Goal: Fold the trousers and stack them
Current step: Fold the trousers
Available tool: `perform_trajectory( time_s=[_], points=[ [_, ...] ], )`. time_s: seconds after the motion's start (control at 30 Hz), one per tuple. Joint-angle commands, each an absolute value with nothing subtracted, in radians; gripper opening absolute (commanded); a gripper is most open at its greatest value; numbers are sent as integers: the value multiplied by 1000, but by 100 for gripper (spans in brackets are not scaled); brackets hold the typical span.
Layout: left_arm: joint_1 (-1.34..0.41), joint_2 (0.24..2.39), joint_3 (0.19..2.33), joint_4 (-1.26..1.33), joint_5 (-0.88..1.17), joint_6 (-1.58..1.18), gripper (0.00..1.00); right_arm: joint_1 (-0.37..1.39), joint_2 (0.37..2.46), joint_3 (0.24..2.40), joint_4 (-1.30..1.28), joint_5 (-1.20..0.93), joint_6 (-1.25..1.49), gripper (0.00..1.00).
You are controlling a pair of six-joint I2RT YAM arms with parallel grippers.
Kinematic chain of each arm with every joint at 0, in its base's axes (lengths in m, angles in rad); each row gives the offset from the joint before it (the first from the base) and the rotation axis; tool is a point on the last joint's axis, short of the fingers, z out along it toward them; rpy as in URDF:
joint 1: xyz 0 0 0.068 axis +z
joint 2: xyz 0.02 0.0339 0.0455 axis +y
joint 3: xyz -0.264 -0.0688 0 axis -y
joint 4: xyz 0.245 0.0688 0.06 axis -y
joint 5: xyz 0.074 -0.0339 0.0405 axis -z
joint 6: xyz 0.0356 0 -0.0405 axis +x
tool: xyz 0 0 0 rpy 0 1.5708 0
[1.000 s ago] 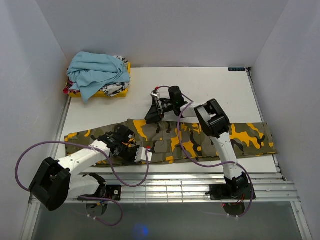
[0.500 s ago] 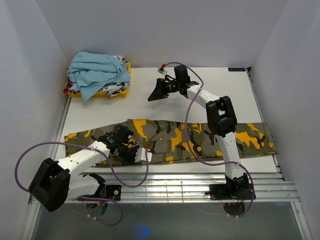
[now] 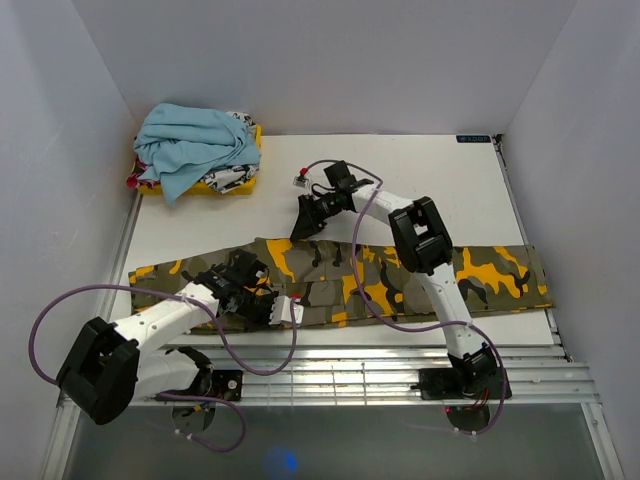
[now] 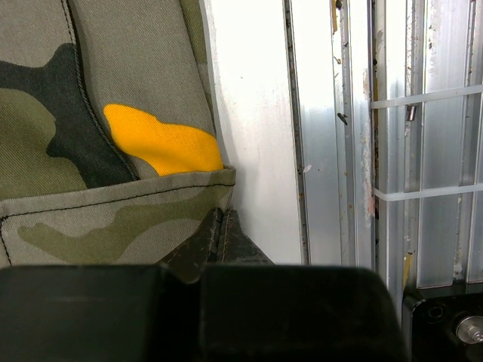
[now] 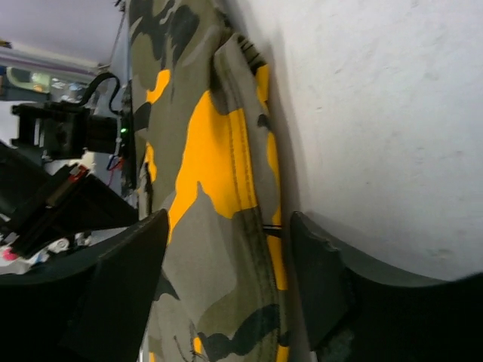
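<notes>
Left gripper [image 4: 220, 226] jaws closed, low; right gripper [image 5: 226, 260] jaws spread, arm outstretched.

No word, number or brand can be read in any of the views. A small dark sticker [image 3: 473, 139] on the far right edge of the tabletop [image 3: 440, 170] carries pale marks too small to make out. The black print on the white garment [image 3: 232, 181] in the yellow bin in the far left corner forms no legible lettering from the overhead view.
</notes>
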State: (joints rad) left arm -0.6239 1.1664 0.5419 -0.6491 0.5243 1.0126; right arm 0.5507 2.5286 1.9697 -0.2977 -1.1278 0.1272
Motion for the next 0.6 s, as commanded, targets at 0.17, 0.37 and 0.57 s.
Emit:
perform_trajectory(
  time_s=[0.17, 0.37, 0.57],
  points=[
    [-630, 1218, 445, -653, 449, 1035, 0, 554, 2419, 1786, -8, -1374, 412, 64],
    [-629, 1220, 434, -643, 442, 1034, 0, 574, 2439, 1635, 1230, -1433, 1462, 61],
    [-630, 1220, 436, -644, 439, 1040, 0, 621, 2488, 1597, 1245, -1381, 1498, 74]
  ],
)
